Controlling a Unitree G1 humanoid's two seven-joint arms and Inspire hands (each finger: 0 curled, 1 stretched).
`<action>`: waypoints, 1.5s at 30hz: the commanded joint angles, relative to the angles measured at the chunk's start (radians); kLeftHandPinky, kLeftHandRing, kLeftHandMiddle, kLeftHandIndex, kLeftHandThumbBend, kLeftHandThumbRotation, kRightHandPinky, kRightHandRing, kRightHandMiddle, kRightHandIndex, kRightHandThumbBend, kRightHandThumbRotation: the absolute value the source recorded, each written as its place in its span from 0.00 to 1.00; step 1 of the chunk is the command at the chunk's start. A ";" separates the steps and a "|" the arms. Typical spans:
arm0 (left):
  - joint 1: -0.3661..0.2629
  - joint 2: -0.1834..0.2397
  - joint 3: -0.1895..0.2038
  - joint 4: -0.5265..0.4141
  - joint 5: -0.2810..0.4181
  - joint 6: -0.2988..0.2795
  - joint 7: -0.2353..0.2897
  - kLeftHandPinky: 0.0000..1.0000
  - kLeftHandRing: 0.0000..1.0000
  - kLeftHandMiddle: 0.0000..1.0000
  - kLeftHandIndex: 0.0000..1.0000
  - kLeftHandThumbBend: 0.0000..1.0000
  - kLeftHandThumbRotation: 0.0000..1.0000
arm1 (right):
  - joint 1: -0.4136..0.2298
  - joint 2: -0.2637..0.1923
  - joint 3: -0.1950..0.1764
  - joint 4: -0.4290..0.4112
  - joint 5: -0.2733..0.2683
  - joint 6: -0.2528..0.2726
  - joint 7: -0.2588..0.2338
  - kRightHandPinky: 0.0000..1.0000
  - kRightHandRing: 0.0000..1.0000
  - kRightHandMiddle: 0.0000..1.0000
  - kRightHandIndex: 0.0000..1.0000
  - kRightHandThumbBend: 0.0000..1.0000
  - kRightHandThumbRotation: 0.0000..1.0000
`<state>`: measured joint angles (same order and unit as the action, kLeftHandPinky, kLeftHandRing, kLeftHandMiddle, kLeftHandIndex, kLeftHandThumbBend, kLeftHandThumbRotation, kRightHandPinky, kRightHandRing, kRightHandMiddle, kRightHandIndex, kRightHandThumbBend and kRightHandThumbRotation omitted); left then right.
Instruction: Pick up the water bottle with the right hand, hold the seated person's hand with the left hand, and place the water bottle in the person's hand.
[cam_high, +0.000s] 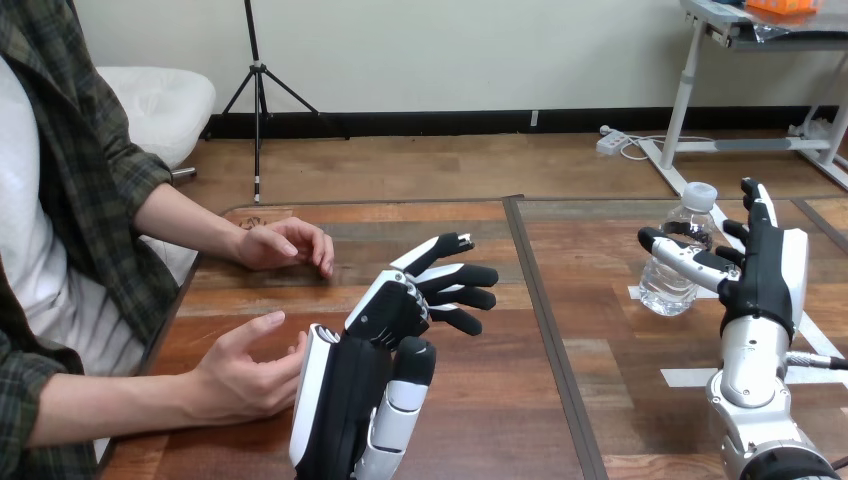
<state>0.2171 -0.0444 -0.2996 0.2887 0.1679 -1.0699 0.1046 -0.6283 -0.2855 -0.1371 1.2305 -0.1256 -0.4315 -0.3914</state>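
The left hand (350, 390) is seen nearest, at 6 o'clock on the table (560, 400), with fingers straight and spread and nothing gripped. The person's nearer hand (245, 375) is located at its 9 o'clock, just beside its white shell; contact cannot be confirmed. The right hand (765, 275) is raised at 3 o'clock, fingers straight and apart, its thumb overlapping the water bottle (672, 285), which is stood upright at that hand's 10 o'clock. The person's farther hand (285, 245) is rested on the table at 10 o'clock.
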 joint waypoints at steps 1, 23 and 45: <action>0.034 -0.029 -0.002 -0.020 0.004 -0.003 0.003 0.52 0.63 0.68 0.78 0.57 1.00 | -0.111 -0.033 0.012 -0.001 -0.014 -0.001 0.004 0.86 0.93 0.96 0.94 0.74 0.00; 0.030 -0.021 0.005 -0.022 -0.006 -0.005 -0.001 0.52 0.63 0.68 0.78 0.56 1.00 | -0.138 -0.053 0.049 0.017 -0.059 0.025 0.025 0.89 0.95 0.96 0.93 0.73 0.00; 0.023 -0.028 0.010 -0.017 0.004 -0.007 0.008 0.52 0.63 0.69 0.79 0.57 1.00 | -0.139 -0.057 0.079 0.005 -0.092 0.042 0.020 0.80 0.84 0.83 0.81 0.74 0.00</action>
<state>0.2177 -0.0440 -0.2953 0.2880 0.1678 -1.0683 0.1090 -0.6815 -0.3224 -0.0717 1.2560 -0.2079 -0.3923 -0.3658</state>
